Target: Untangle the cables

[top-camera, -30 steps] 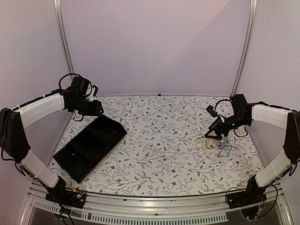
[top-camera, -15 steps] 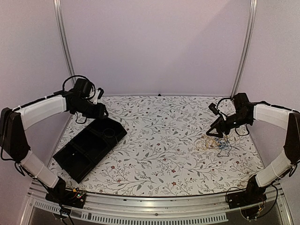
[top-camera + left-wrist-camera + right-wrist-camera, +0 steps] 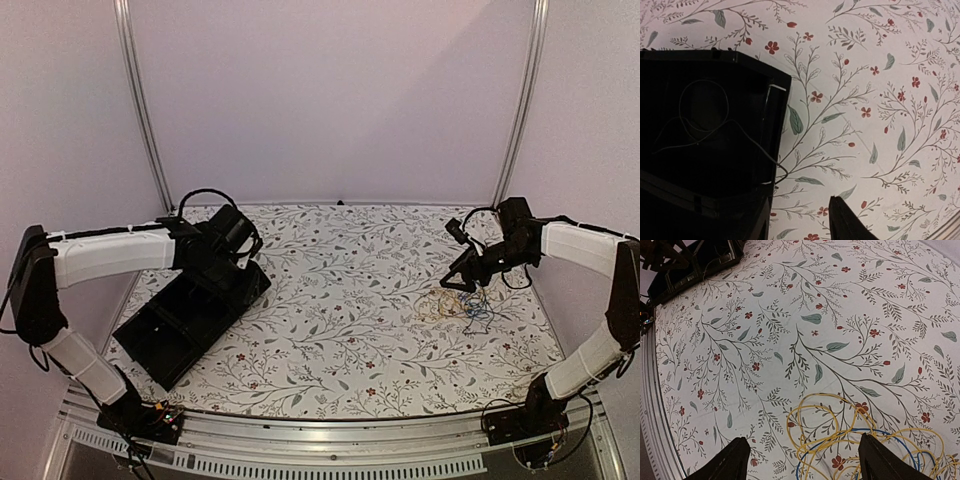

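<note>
My right claw point(image 3: 807, 462) hangs wide open and empty, directly above the cables point(image 3: 840, 440). Yellow and blue loops show between my fingers point(image 3: 735, 460). The cables lie on the right side of the tabletop point(image 3: 340, 300) in a flat tangle. Its long axis runs left to right, with the yellow end toward the middle and the blue end toward the right edge. My left claw point(image 3: 238, 272) hovers over the far end of the black tray point(image 3: 195, 352); it stands partly open. Inside that end one thin cable point(image 3: 704, 105) makes a loop, and its tail trails over the tray wall onto the tabletop.
</note>
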{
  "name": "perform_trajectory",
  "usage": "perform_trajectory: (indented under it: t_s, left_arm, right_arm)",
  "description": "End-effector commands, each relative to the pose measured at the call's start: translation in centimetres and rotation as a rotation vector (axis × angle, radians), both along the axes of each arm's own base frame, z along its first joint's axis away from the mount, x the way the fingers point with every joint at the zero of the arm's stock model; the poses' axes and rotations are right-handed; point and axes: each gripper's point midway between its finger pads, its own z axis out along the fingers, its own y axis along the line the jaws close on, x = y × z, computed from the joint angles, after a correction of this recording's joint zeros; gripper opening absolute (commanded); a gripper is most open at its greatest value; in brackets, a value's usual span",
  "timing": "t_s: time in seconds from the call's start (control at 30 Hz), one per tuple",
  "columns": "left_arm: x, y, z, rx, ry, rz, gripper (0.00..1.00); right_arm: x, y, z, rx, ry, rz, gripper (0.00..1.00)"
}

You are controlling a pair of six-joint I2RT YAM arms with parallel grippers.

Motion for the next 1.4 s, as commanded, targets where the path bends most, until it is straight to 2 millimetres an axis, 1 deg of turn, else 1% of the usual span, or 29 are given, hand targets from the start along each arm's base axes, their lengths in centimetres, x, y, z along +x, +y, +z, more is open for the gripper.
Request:
perform_trajectory:
  t_s: [0.0, 0.2, 0.37, 0.47, 0.63, 0.8, 0.83, 0.9, 0.97, 1.13, 1.2, 1.27, 1.37]
  left_arm:
    - [-0.9, 0.6, -3.0, 0.044, 0.029, 0.115, 0.39]
    - [-0.3, 0.0, -5.3, 0.076, 0.044, 0.158, 0.37]
    - [0.5, -0.1, -6.2, 0.108, 0.037, 0.187, 0.34]
    - [0.8, 0.0, -6.6, 0.130, 0.029, 0.207, 0.30]
    - [1.4, 0.3, -7.1, 0.157, 0.003, 0.243, 0.19]
    - [2.0, 0.9, -7.1, 0.201, -0.040, 0.266, 0.05]
    - [2.0, 0.9, -7.0, 0.206, -0.048, 0.266, 0.00]
    - [2.2, 0.7, -6.5, 0.210, -0.064, 0.258, 0.00]
    - [2.4, 0.7, -5.5, 0.218, -0.084, 0.249, 0.00]
    - [3.2, 1.3, -1.7, 0.218, -0.160, 0.247, 0.00]
    - [3.6, 2.1, -0.5, 0.225, -0.186, 0.256, 0.00]
    - [4.2, 3.2, 0.2, 0.245, -0.198, 0.273, 0.00]
    - [5.3, 5.3, 0.4, 0.265, -0.193, 0.301, 0.00]
  right_arm:
    - [0.3, 0.0, 0.2, 0.010, -0.012, 0.000, 0.79]
    - [0.1, 0.0, -0.2, 0.010, -0.001, 0.008, 0.79]
    - [-0.1, 0.0, -0.3, 0.010, 0.000, 0.011, 0.79]
    - [-0.1, 0.1, -0.4, 0.011, 0.001, 0.013, 0.79]
    - [-0.2, 0.1, -0.5, 0.013, 0.006, 0.017, 0.79]
    - [-0.2, 0.2, -0.5, 0.018, 0.012, 0.021, 0.78]
    - [-0.3, 0.2, -0.6, 0.018, 0.014, 0.021, 0.78]
    - [-0.3, 0.2, -0.6, 0.019, 0.014, 0.021, 0.78]
    - [-0.3, 0.2, -0.6, 0.020, 0.015, 0.021, 0.78]
    - [-0.4, 0.1, -0.7, 0.017, 0.015, 0.019, 0.78]
    - [-0.4, 0.2, -0.7, 0.017, 0.017, 0.020, 0.78]
    - [-0.4, 0.2, -0.8, 0.017, 0.018, 0.021, 0.78]
    - [-0.4, 0.2, -0.8, 0.015, 0.020, 0.021, 0.78]
